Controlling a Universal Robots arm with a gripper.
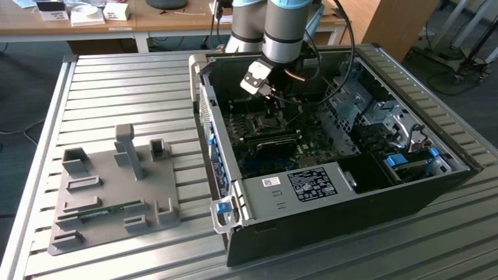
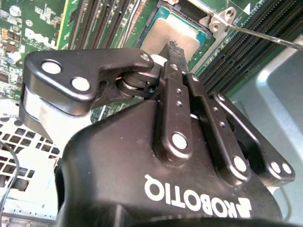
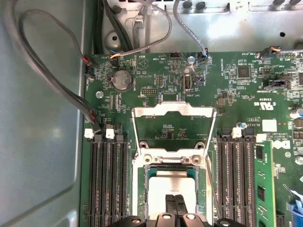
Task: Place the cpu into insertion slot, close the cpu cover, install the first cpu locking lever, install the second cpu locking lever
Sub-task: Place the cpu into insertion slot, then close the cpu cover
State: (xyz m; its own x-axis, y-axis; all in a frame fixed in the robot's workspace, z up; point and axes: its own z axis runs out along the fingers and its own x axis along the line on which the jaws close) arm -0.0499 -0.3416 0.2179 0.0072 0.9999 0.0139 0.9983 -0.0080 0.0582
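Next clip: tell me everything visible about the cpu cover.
The cpu cover is a thin silvery metal frame with an open centre showing green board through it. It is open, folded back from its hinge beside the socket, leaving the cpu uncovered. The gripper hangs over the cpu, not touching the cover.

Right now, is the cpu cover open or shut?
Open: the cpu cover is swung back off the socket, leaving the cpu bare inside it.
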